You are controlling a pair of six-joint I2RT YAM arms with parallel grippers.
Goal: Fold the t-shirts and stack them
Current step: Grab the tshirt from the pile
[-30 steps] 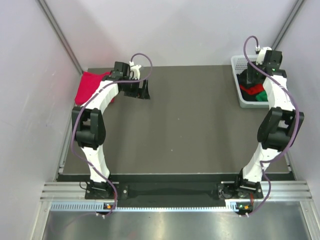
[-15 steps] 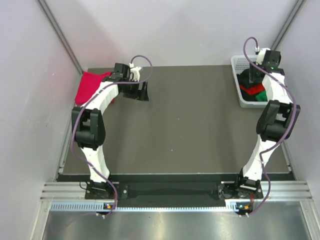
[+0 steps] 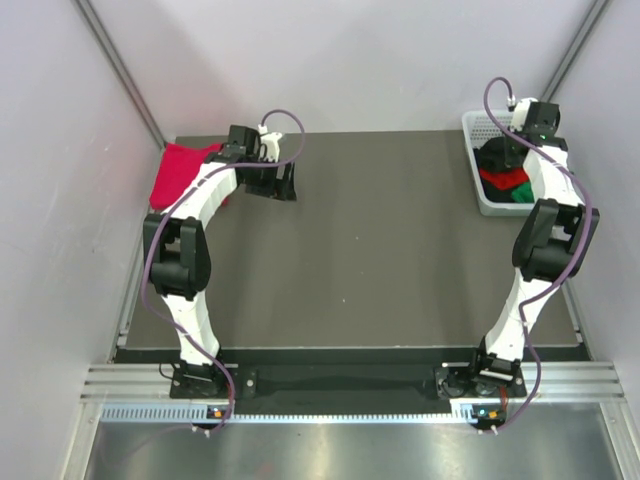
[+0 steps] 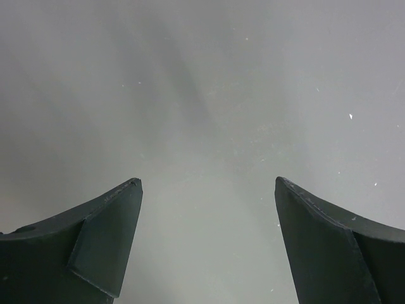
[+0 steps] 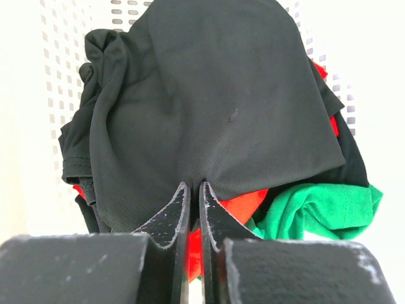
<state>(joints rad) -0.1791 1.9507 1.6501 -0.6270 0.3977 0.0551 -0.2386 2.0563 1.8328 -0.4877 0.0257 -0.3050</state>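
Right claw (image 5: 195,187) pinched tight on the black t-shirt (image 5: 215,95) in the basket (image 5: 56,57); a red tee (image 5: 239,206) and a green tee (image 5: 316,214) lie beneath. Left claw (image 4: 207,181) gapes wide over the desk (image 4: 209,88), holding nothing

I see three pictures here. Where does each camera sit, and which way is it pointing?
Top external: fixed above and behind, looking down on the table; the left arm and right arm show whole, bases nearest.
Left wrist: on the left arm, facing the table surface; its open left gripper frames the view.
Right wrist: on the right arm, looking into the white basket; the right gripper is shut on the black t-shirt.
Shared: top and right wrist views both show the basket.
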